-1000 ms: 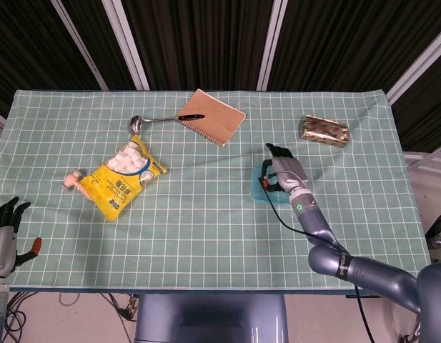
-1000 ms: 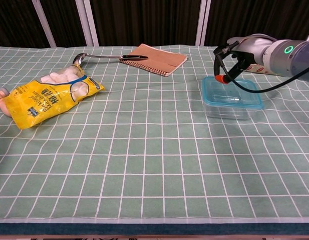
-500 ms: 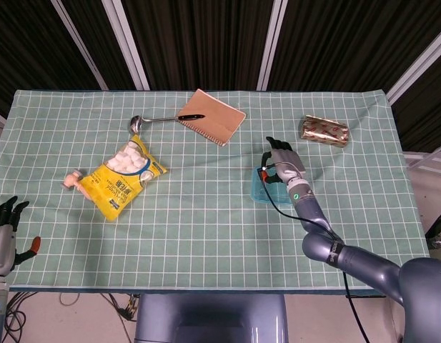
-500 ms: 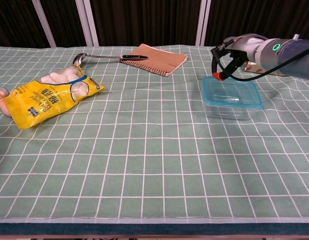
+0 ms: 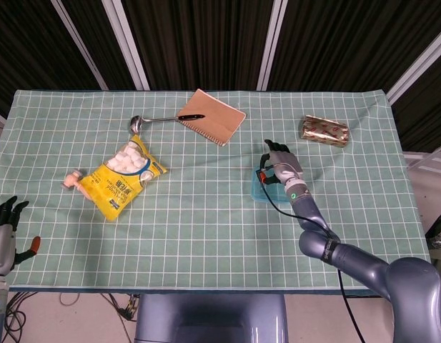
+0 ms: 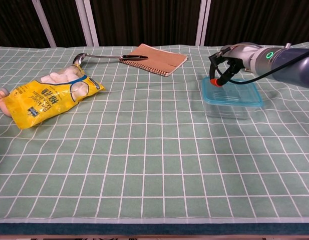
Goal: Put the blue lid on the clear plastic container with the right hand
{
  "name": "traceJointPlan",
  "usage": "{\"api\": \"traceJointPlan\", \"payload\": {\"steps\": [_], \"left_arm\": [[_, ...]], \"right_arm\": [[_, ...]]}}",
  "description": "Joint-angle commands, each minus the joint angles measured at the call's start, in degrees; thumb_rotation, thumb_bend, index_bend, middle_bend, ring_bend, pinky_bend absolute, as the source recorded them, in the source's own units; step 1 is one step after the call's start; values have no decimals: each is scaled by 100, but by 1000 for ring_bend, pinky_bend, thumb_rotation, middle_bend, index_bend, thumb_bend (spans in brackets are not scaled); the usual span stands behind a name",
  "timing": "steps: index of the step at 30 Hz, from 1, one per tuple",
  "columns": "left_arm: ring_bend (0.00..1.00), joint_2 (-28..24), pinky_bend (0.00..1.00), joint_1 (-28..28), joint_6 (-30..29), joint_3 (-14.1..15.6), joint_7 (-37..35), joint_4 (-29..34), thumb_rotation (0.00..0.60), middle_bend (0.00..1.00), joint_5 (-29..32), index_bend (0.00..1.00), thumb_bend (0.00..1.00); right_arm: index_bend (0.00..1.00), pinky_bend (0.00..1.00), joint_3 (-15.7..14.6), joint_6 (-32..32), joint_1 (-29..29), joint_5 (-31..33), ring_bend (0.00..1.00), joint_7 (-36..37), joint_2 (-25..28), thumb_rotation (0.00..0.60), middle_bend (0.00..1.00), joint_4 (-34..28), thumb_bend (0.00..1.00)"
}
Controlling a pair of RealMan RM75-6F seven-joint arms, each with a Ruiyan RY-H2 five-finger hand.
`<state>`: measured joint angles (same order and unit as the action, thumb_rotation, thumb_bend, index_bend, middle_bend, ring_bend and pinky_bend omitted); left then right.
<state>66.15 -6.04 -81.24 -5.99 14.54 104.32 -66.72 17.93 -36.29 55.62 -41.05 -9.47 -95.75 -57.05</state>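
The clear plastic container [image 6: 230, 107] stands right of the table's centre with the blue lid [image 6: 235, 93] lying flat on top of it. In the head view only the lid's left edge [image 5: 257, 190] shows beside my right hand [image 5: 281, 168]. That right hand [image 6: 225, 61] hangs over the lid's far left corner, fingers curled. Its red-tipped fingertip [image 6: 213, 81] touches the lid's rim, and the hand holds nothing. My left hand [image 5: 2, 230] is at the table's near left edge, fingers apart and empty.
A yellow snack bag [image 6: 49, 95] lies at the left, with a small pale object [image 5: 72, 179] beside it. A brown notebook [image 6: 154, 57] and a metal ladle [image 6: 89, 56] sit at the back. A gold packet [image 5: 324, 131] lies at the back right.
My right hand has shifted left and come down from above the lid to its far left corner, where a fingertip now touches the rim. The lid and container have not moved.
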Motion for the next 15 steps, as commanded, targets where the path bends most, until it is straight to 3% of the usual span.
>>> {"api": "traceJointPlan", "payload": {"steps": [1,15], "left_arm": [[0,-2,0,-2,0,-3,-3,-2,600,0,6,136,361],[0,0,0,-9,-1,0,9,2,600,0,30,136,361]], "right_arm": [[675,0,-23,92,-1,1,0,48,-54,600,0,131,498],[682,0,-279,417,52,204,0,-258,-66,600,0,353,497]]}}
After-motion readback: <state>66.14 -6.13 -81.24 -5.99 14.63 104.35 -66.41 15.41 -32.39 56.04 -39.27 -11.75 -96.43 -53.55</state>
